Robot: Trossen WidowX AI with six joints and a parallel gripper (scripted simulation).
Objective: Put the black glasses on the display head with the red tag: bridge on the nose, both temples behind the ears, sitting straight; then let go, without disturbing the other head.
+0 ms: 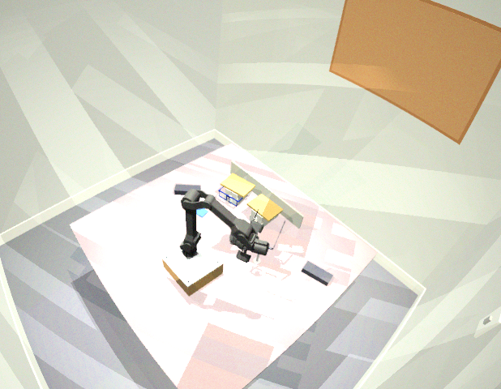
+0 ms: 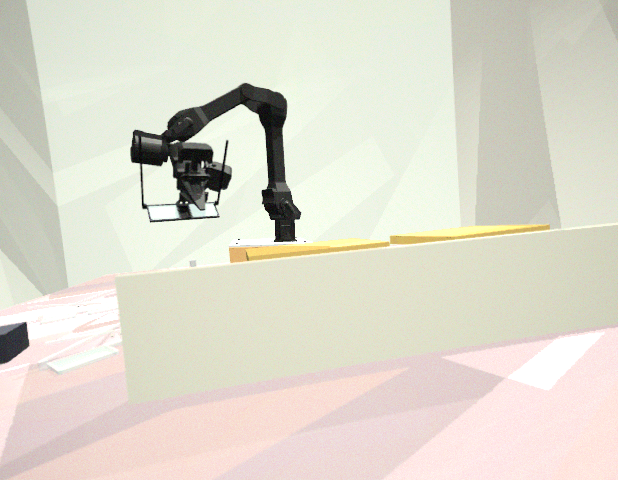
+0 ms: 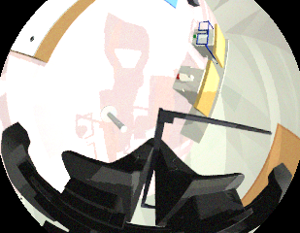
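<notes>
My gripper (image 2: 193,205) (image 3: 155,142) is shut on the black glasses (image 2: 162,212) (image 3: 215,121) near the bridge. They hang high above the table, lenses below the fingers and both temples pointing up in the exterior view. The head with the red tag (image 3: 186,78) stands under the nearer yellow roof, to the right of and beyond the fingertips in the wrist view, apart from the glasses. The other head (image 3: 203,38) has a green tag and wears blue glasses (image 1: 231,196). The exterior camera sees neither head, behind the panel.
Yellow roofs (image 1: 237,184) (image 1: 264,207) overhang both heads. A long upright panel (image 2: 350,315) stands behind them. A thin peg (image 3: 116,121) rises from a round base. Dark blocks (image 1: 186,189) (image 1: 317,273) lie at two sides. A blue square (image 1: 201,212) lies near the arm.
</notes>
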